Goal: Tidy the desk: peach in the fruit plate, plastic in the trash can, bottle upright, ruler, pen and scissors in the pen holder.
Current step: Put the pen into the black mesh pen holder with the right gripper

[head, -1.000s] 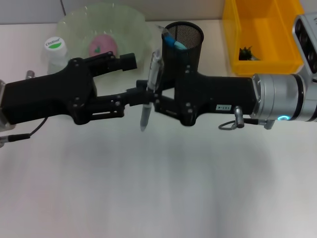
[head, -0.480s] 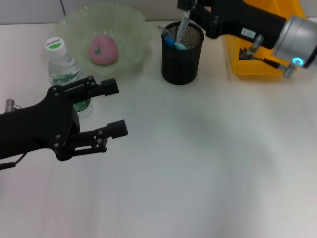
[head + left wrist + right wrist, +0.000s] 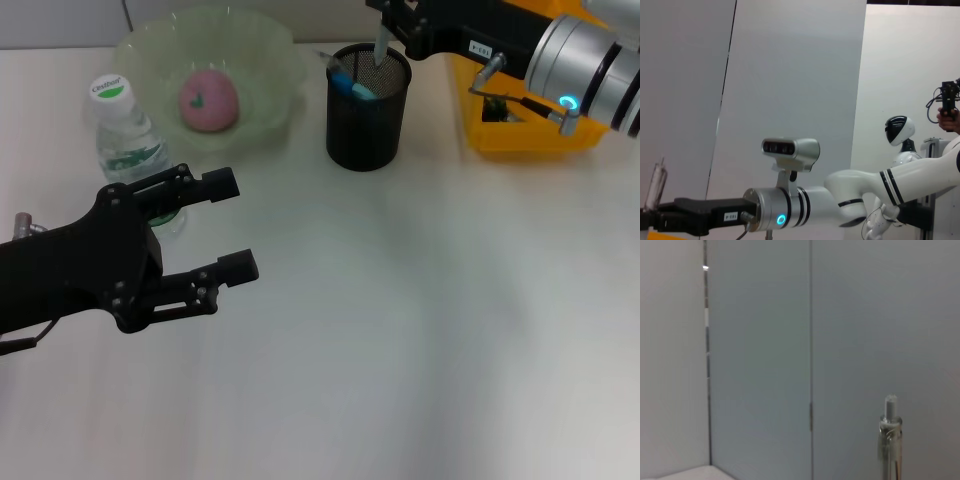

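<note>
My right gripper point(image 3: 392, 18) hangs above the black mesh pen holder point(image 3: 368, 100), shut on the clear pen point(image 3: 380, 45), whose lower end dips into the holder's mouth. The pen also shows upright in the left wrist view point(image 3: 655, 185) and in the right wrist view point(image 3: 890, 440). A blue-handled item point(image 3: 352, 84) stands inside the holder. The pink peach point(image 3: 208, 100) lies in the pale green fruit plate point(image 3: 265, 50). The bottle point(image 3: 125, 130) stands upright with its cap on. My left gripper point(image 3: 238, 224) is open and empty over the table, close to the bottle.
A yellow bin point(image 3: 530, 135) stands at the back right with a dark scrap point(image 3: 495, 108) inside, partly behind my right arm point(image 3: 585, 60). Another robot's head point(image 3: 790, 150) shows in the left wrist view.
A few seconds ago both grippers met at mid-table around the pen. The left one let go and drew back left; the right one carried the pen to the holder and lowered it slightly.
</note>
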